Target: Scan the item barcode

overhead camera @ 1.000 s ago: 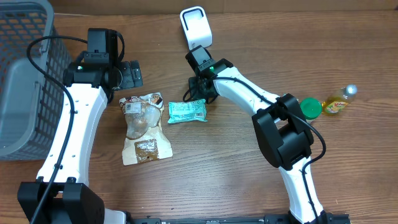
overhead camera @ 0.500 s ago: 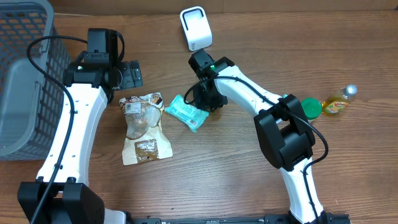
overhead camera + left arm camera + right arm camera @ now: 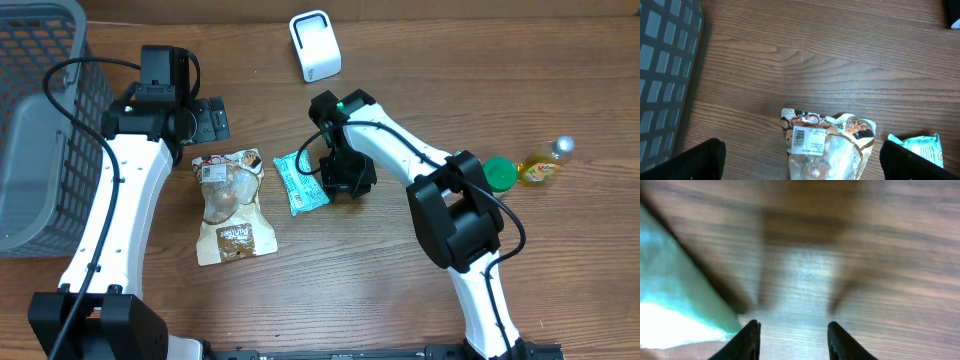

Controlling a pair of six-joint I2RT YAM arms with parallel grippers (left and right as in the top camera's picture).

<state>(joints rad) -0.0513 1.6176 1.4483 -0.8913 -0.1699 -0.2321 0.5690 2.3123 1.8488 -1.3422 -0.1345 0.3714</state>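
Observation:
A teal packet (image 3: 300, 182) lies on the wooden table, turned nearly lengthwise toward me. My right gripper (image 3: 338, 178) sits low just to its right. In the right wrist view the right gripper (image 3: 792, 340) is open with only bare wood between its fingers, and the teal packet (image 3: 670, 305) lies just outside the left finger (image 3: 750, 341). A white scanner (image 3: 315, 45) stands at the back. My left gripper (image 3: 212, 120) hovers wide open behind a brown snack bag (image 3: 232, 205). The label and barcode of the snack bag (image 3: 825, 150) show in the left wrist view.
A grey plastic basket (image 3: 40, 120) fills the left edge and shows again as the basket (image 3: 665, 75) in the left wrist view. A green lid (image 3: 500, 173) and a small yellow bottle (image 3: 543, 165) stand at the right.
My right gripper has moved from near the scanner toward the front, beside the packet. The teal packet has swung from lying crosswise to lying lengthwise. The left arm has not moved.

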